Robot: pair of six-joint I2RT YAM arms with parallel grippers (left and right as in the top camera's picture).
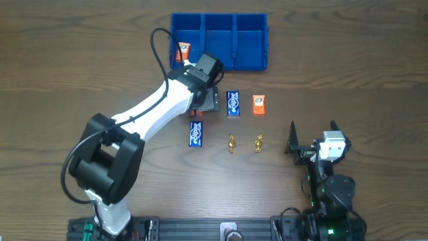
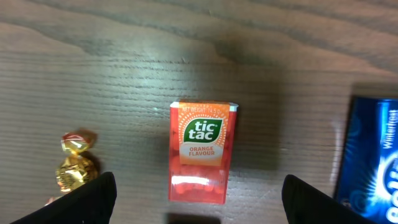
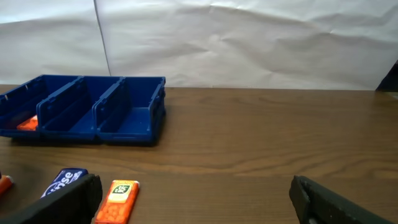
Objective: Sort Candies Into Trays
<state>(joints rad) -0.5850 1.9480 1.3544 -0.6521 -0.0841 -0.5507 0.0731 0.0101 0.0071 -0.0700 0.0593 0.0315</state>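
Observation:
A blue three-compartment tray (image 1: 251, 63) stands at the far middle of the table, with an orange box (image 1: 184, 51) in its left compartment. My left gripper (image 1: 206, 104) hangs open just in front of the tray. In its wrist view an orange mint box (image 2: 202, 152) lies between the open fingers (image 2: 93, 199), with a gold wrapped candy (image 2: 76, 163) on one side and a blue packet (image 2: 373, 155) on the other. Loose on the table are two blue packets (image 1: 233, 102) (image 1: 196, 132), another orange box (image 1: 259, 104) and three gold candies (image 1: 231, 143) (image 1: 259, 142). My right gripper (image 1: 311, 142) rests open near its base.
The right wrist view shows the tray (image 3: 130, 118) far off, with the orange box (image 3: 118, 199) and a blue packet (image 3: 62, 182) nearer. Bare wood lies to the right of the candies and at the left of the table. A white wall backs the table.

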